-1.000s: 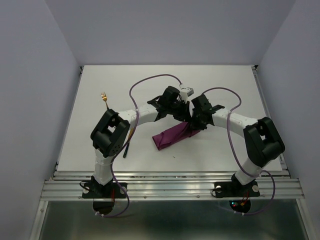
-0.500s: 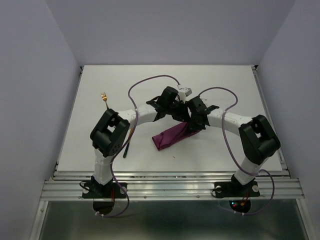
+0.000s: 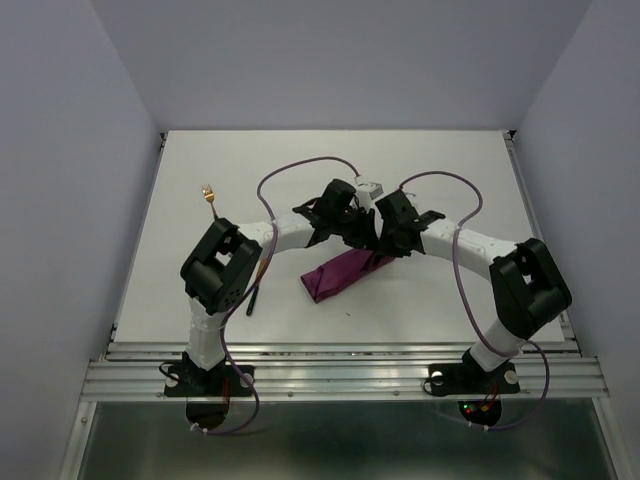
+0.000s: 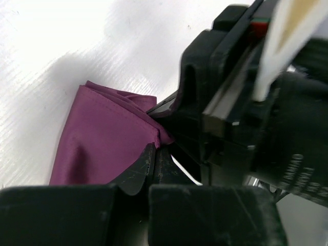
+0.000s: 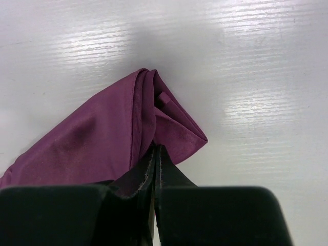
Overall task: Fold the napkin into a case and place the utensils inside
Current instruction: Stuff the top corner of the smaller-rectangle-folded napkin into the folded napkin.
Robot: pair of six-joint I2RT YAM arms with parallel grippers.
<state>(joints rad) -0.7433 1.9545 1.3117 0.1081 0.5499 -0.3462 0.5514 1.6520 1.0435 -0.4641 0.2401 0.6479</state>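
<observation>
Right fingers (image 5: 143, 179) now clamped on the napkin (image 3: 338, 276), pinching its far-right end; they were spread a second ago. Left fingers (image 4: 137, 171) are pressed together on that same end, just beside them. Napkin is a folded purple strip lying diagonally mid-counter (image 3: 450, 170). Fork (image 3: 208, 192) sits far left. Knife (image 3: 253, 298) is near left, partly hidden by the left arm (image 3: 215, 265). Both are well apart from the cloth.
</observation>
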